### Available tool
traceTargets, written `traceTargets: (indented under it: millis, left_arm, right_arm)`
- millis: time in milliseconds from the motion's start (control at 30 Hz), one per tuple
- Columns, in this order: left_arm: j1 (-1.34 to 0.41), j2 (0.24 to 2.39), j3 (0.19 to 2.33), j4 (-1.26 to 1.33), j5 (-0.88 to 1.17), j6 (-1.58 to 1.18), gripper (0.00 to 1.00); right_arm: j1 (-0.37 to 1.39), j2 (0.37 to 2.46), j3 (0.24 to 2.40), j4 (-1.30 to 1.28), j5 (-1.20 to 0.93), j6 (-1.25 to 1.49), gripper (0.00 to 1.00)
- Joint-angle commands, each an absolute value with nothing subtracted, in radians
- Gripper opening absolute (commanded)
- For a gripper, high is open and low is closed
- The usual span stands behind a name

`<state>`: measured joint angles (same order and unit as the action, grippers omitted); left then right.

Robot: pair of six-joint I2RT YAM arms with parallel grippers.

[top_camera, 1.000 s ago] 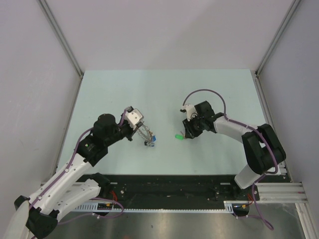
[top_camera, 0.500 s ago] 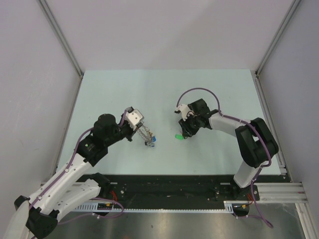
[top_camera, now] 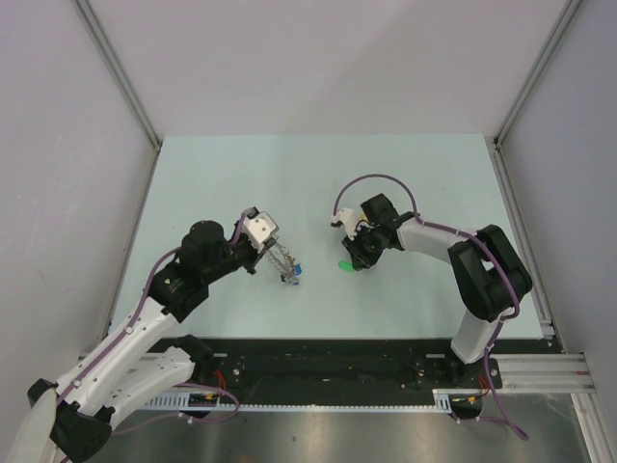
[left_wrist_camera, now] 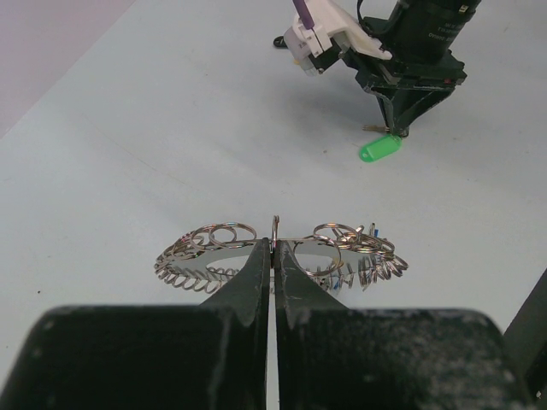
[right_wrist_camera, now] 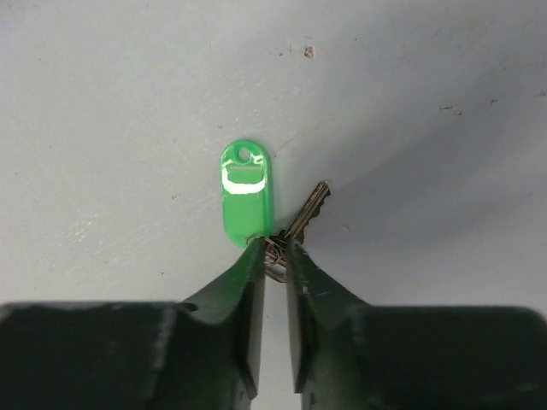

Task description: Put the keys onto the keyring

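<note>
My left gripper [top_camera: 281, 258] is shut on the rim of the keyring [top_camera: 286, 265], a flat grey ring fringed with small silvery split rings. It holds the ring on edge well above the table. In the left wrist view the fingers [left_wrist_camera: 256, 273] pinch the keyring [left_wrist_camera: 214, 252] at its middle. A blue key [top_camera: 300, 269] hangs at the ring's far end. My right gripper [top_camera: 354, 260] is closing on the small wire ring that joins a green-tagged key [top_camera: 343, 265]. The right wrist view shows the green tag [right_wrist_camera: 244, 192] and metal blade [right_wrist_camera: 310, 209] beyond the gripper [right_wrist_camera: 273, 249]. Another key's black head shows past the right gripper.
The pale green table [top_camera: 318, 174] is walled by white panels left, right and back. A black rail [top_camera: 337, 371] runs along the near edge by the arm bases. The right gripper [left_wrist_camera: 400, 120] and green tag [left_wrist_camera: 379, 149] stand a short way to the right of the keyring.
The right wrist has swung a little to the left and turned above the green key, which stays in about the same place. The left arm and the keyring have not moved.
</note>
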<state>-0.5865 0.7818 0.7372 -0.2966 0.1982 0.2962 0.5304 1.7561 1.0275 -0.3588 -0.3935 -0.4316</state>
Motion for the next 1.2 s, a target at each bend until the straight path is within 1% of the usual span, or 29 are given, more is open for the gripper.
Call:
traceTargets:
  millis: [0,100,133,200,233,267,467,567,800,933,1167]
  left_arm:
    - [-0.581,0.764,0.779,-0.238,0.222,0.313,0.0]
    - [-0.581,0.764,0.779,-0.238,0.222,0.313,0.01]
    - [-0.581,0.765,0.779,-0.238,0.222,0.313,0.01]
    - [-0.581,0.764,0.779,-0.238,0.221,0.313,0.01]
    - [-0.581,0.764,0.779,-0.238,0.221,0.313,0.0]
    - [-0.581,0.765,0.779,-0.239,0.219,0.313,0.0]
    - [-0.581,0.761,0.779,-0.238,0.21,0.314,0.0]
    - [-0.583,0.755,0.778,-0.238,0.207,0.313,0.0]
    - [-0.581,0.753,0.776,-0.235,0.193,0.314,0.0]
    - [-0.581,0.749,0.776,-0.236,0.179,0.314,0.0]
    - [-0.583,0.733,0.77,-0.235,0.153,0.316,0.0]
  right_arm:
    - [0.551,1.761,1.055,-0.396,-0.345,-0.449,0.15]
    - [0.561,1.74,1.055,-0.403,-0.321,-0.44,0.13]
    - [0.566,1.73,1.055,-0.406,-0.299,-0.437,0.07]
    - [0.58,1.712,1.055,-0.411,-0.269,-0.423,0.04]
    - [0.595,1.695,1.054,-0.414,-0.234,-0.419,0.01]
    - [0.603,1.686,1.054,-0.414,-0.213,-0.41,0.0]
    - [0.701,1.643,1.032,-0.394,-0.04,-0.342,0.0]
    - [0.75,1.611,0.991,-0.347,0.027,-0.302,0.0]
    - [0.867,1.609,0.905,-0.267,0.211,-0.218,0.0]
    - [0.911,1.611,0.884,-0.239,0.268,-0.183,0.0]
    - [0.937,1.623,0.882,-0.252,0.272,-0.141,0.07]
